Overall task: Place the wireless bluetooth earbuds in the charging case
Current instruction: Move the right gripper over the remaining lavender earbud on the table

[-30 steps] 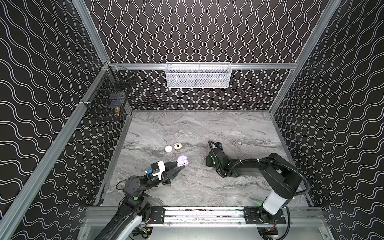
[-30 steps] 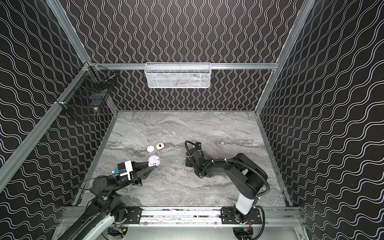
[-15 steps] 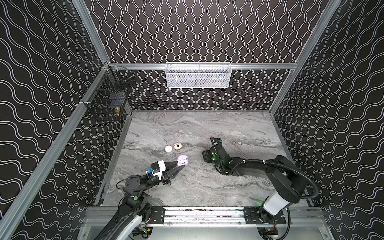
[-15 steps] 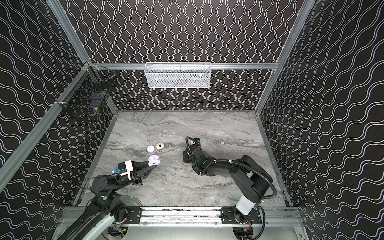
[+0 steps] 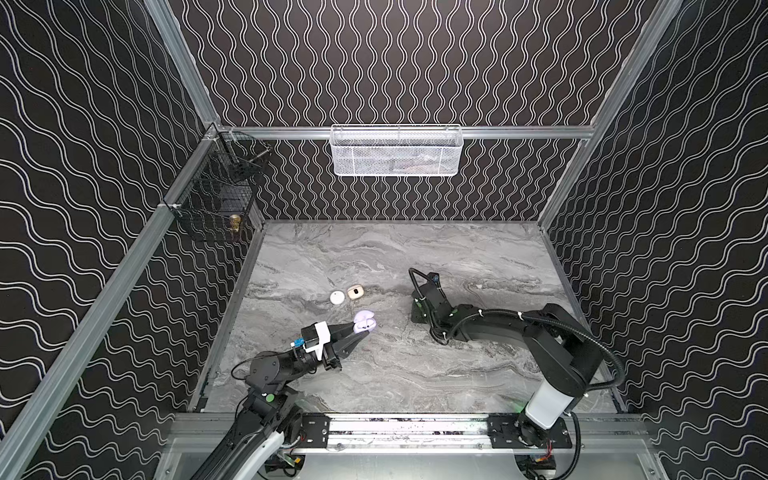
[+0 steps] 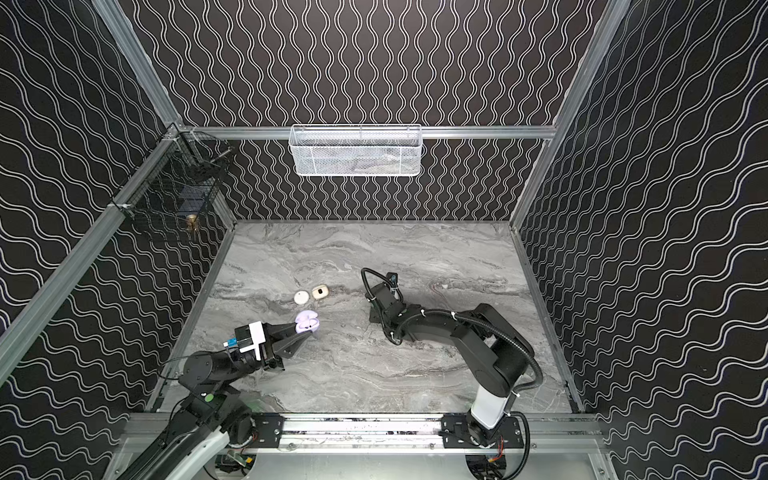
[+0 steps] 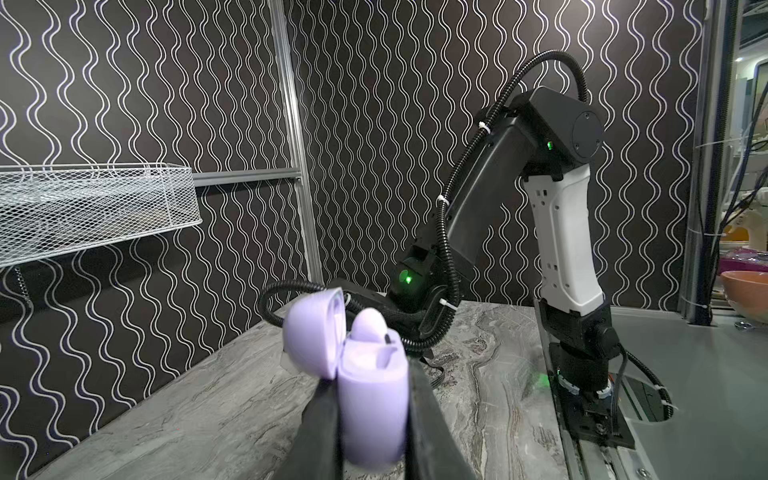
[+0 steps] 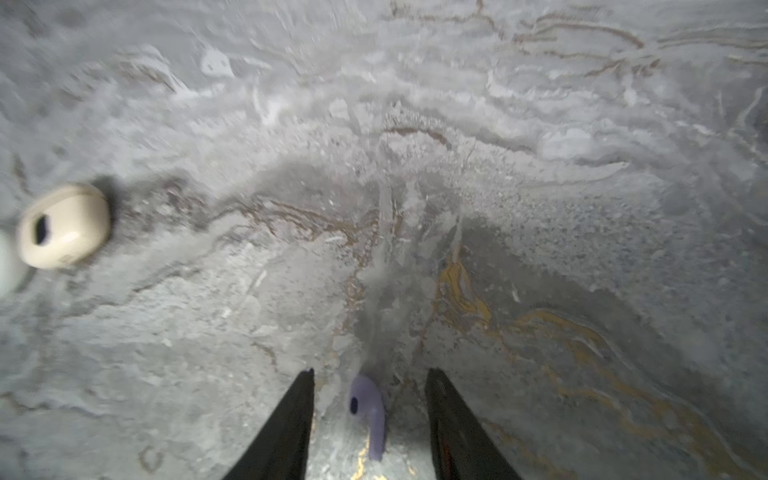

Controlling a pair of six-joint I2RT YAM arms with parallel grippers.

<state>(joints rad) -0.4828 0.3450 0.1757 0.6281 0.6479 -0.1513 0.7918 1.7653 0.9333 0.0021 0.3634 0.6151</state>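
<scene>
Holding: left fingers (image 5: 351, 338) clamped on purple case (image 7: 372, 399), lid up, one earbud (image 7: 368, 326) inside.
Loose: second purple earbud (image 8: 368, 409) on desk (image 8: 540, 208), between right fingers (image 8: 299, 403), spread apart, not touching.
To do: pinch, lift, slot in.

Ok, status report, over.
Left claw shut on open lavender case, one earbud seated. Right claw open, straddling loose lavender earbud on table. Beige case well aside.

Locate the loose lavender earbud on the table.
In the right wrist view the lavender earbud lies on the marble table between the fingers of the open right gripper, touching neither; in both top views that arm hides it.
</scene>
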